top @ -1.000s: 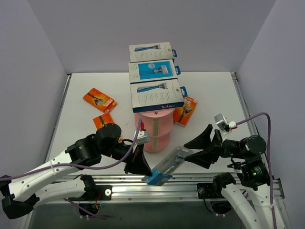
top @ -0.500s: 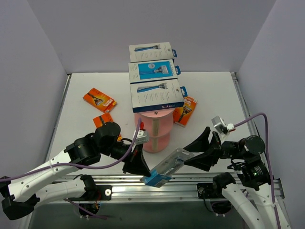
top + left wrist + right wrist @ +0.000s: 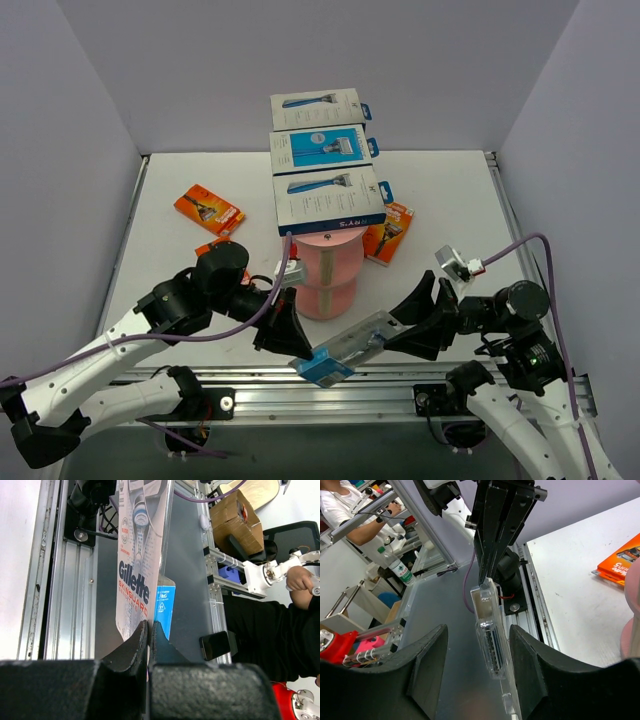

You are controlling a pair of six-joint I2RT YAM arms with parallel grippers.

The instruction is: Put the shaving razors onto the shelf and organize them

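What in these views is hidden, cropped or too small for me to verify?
- Top view: three razor boxes cover the top of the shelf; anything behind them is hidden.
- Top view: one orange pack sits mostly behind the left arm.
- Left wrist view: the clear blister pack is cut off by the top edge; the left gripper hides its near end.
- Top view: box print is too small to read.

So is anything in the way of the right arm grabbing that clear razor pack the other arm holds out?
Nothing visible is. The clear razor pack is held in mid-air by the left end effector at its blue end, and the open right end effector has a finger on each side of the other end.
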